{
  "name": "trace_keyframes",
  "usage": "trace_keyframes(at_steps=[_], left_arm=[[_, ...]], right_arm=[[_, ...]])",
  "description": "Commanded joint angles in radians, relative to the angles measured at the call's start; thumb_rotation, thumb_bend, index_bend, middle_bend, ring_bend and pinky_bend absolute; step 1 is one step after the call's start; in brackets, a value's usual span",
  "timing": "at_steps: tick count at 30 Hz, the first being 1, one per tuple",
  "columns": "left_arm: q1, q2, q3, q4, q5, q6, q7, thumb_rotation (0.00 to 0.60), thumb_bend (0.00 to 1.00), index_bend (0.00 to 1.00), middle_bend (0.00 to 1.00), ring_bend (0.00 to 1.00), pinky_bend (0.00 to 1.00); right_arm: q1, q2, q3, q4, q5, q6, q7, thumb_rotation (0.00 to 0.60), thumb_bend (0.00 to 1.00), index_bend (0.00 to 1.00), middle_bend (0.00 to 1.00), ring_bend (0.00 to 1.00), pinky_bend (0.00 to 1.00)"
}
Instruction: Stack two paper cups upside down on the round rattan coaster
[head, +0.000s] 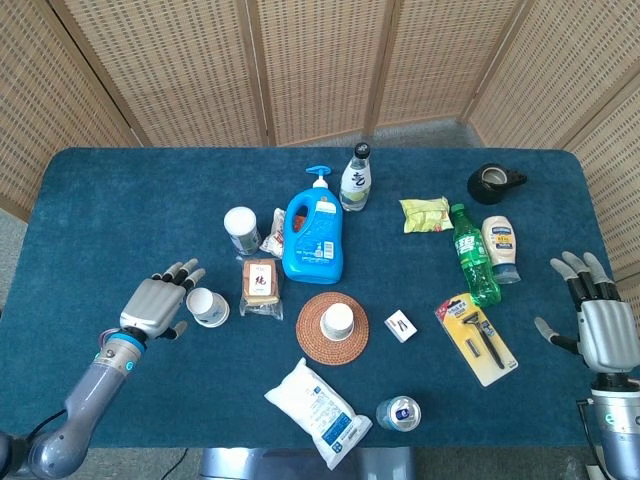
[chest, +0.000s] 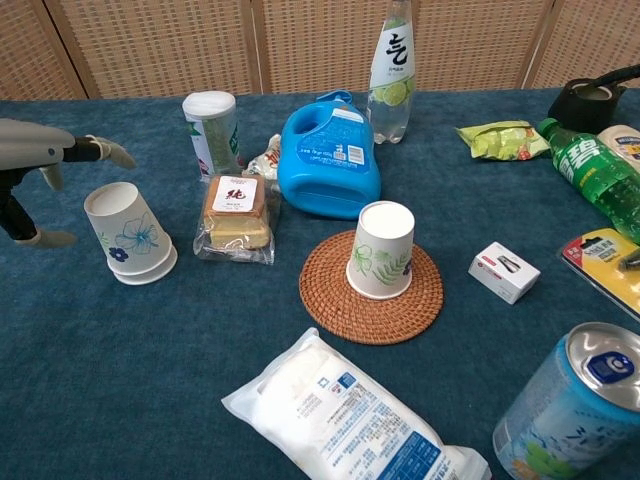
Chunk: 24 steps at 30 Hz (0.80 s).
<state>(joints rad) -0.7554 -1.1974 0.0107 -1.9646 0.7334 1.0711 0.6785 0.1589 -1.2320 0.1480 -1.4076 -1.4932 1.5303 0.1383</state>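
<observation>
Three white paper cups stood upside down on the blue table: one on the round rattan coaster, two nested off to its left.

The single leaf-printed cup sat at the coaster's centre. The nested pair of flower-printed cups stood well left of the coaster, with a wrapped cake slice between them and it, and a blue detergent jug just behind the coaster. A white pouch lay in front of the coaster. The left hand hovered just left of the pair, fingers spread, holding nothing. The right hand, far right of the coaster, was likewise spread and empty.
</observation>
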Motion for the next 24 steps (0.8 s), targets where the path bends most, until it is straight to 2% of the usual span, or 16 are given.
trace_keyframes(at_steps=[1, 4, 9, 17, 24], left_arm=[[-0.004, -0.026, 0.008, 0.023, -0.012, -0.010, 0.004, 0.600, 0.39, 0.03, 0.00, 0.00, 0.25], [-0.005, -0.049, 0.008, 0.038, -0.007, -0.004, 0.007, 0.600, 0.39, 0.05, 0.00, 0.00, 0.26], [-0.008, -0.079, 0.008, 0.056, -0.009, 0.016, 0.027, 0.600, 0.39, 0.15, 0.10, 0.02, 0.32], [-0.017, -0.128, 0.007, 0.099, -0.028, 0.032, 0.057, 0.600, 0.39, 0.30, 0.26, 0.15, 0.40], [-0.016, -0.134, -0.001, 0.104, -0.047, 0.041, 0.058, 0.600, 0.39, 0.33, 0.29, 0.18, 0.41]], right_arm=[[0.000, -0.001, 0.000, 0.001, 0.001, -0.001, 0.000, 0.600, 0.23, 0.16, 0.14, 0.00, 0.22], [0.000, -0.002, 0.000, 0.003, 0.002, -0.003, 0.002, 0.600, 0.23, 0.16, 0.14, 0.00, 0.22], [0.001, -0.003, 0.000, 0.004, 0.001, -0.003, 0.006, 0.600, 0.23, 0.16, 0.14, 0.00, 0.22], [0.000, -0.001, 0.001, 0.002, 0.002, -0.002, 0.011, 0.600, 0.23, 0.16, 0.14, 0.00, 0.22], [0.001, -0.003, 0.002, 0.005, 0.003, -0.004, 0.014, 0.600, 0.23, 0.16, 0.14, 0.00, 0.22]])
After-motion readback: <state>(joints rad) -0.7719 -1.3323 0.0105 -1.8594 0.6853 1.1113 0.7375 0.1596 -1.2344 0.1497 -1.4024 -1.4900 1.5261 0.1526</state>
